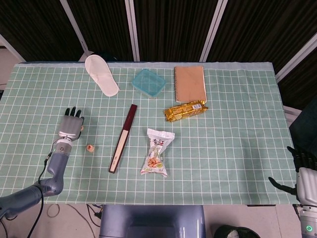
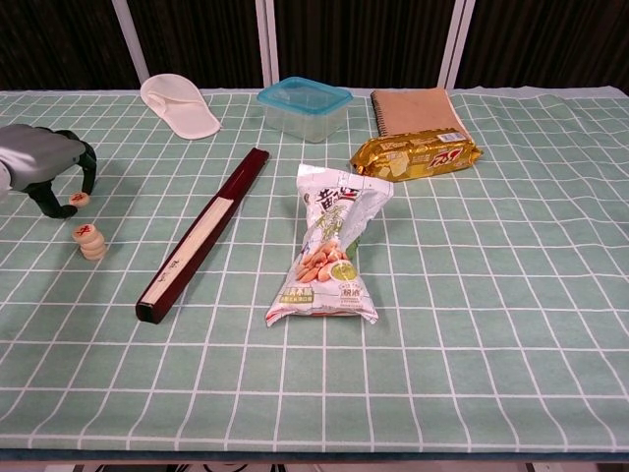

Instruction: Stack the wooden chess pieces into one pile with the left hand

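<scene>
A short pile of round wooden chess pieces (image 2: 90, 242) stands on the green checked cloth at the left, also seen as the pile (image 1: 90, 147) in the head view. One more single wooden chess piece (image 2: 79, 200) sits just behind it, low at the cloth. My left hand (image 2: 44, 165) arches over this single piece (image 1: 80, 128) and pinches it between thumb and a fingertip. In the head view, the left hand (image 1: 70, 127) lies left of the pile. My right hand (image 1: 303, 174) hangs off the table's near right corner, fingers apart and empty.
A long dark folded fan (image 2: 201, 234) lies right of the pile. Further right are a peanut bag (image 2: 329, 251), a gold snack pack (image 2: 417, 155), a notebook (image 2: 413, 108) and a blue-lidded box (image 2: 304, 106); a white slipper (image 2: 179, 104) lies behind the fan, to its left.
</scene>
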`<state>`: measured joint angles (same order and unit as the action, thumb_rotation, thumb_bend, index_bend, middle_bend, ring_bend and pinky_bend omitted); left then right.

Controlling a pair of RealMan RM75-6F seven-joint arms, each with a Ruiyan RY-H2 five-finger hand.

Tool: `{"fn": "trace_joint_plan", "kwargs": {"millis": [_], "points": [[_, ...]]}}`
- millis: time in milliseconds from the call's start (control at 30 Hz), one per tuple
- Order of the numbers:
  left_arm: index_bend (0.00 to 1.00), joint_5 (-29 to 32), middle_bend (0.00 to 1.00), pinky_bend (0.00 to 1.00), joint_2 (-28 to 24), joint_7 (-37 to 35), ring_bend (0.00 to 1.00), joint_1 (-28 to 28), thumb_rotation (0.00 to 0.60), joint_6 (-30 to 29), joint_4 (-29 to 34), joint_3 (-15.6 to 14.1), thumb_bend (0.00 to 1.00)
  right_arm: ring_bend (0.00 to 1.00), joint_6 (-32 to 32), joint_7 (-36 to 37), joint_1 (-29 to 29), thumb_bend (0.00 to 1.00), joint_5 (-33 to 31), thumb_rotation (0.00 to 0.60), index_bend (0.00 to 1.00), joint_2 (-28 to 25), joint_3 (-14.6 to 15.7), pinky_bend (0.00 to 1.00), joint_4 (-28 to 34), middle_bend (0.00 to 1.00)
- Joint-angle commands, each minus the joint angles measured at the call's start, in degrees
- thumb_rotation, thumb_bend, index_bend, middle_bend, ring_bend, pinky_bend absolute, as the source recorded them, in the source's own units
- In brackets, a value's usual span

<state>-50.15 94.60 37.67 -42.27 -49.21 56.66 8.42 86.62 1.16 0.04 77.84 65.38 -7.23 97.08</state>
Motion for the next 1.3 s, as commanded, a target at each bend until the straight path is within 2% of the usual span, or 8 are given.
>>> {"fn": "trace_joint_plan", "kwargs": {"millis": [33,700,1067,1300], "points": [[0.46,0.1,0.14,0.09,0.0,0.1,0.00,0.0,0.600,0.0,0.1,0.0,0.32,0.06,0.1,-0.1,0.0,0.20,0.1,0.600,0.11,0.0,0.0,0.00,0.0,0.07],[0.49,-2.0,0.16,0.09,-0.9,-0.5,0.00,0.4,0.600,-1.8,2.8,-0.3,0.35,0.06,0.0,0.2,0.0,0.20,0.1,0.600,0.11,-0.2,0.0,0.00,0.2,0.07],[0.50,-6.7,0.17,0.09,-10.2,-3.8,0.00,2.9,0.600,-6.7,16.7,-0.5,0.35,0.06,0.1,0.2,-0.1,0.20,0.2,0.600,0.11,-0.1,0.0,0.00,0.3,0.07],[0.50,-11.8,0.17,0.09,-16.6,-3.4,0.00,5.0,0.600,-10.3,27.5,-3.2,0.35,0.06,0.0,0.0,0.0,0.20,0.3,0.600,0.11,-0.1,0.1,0.00,0.3,0.07]]}}
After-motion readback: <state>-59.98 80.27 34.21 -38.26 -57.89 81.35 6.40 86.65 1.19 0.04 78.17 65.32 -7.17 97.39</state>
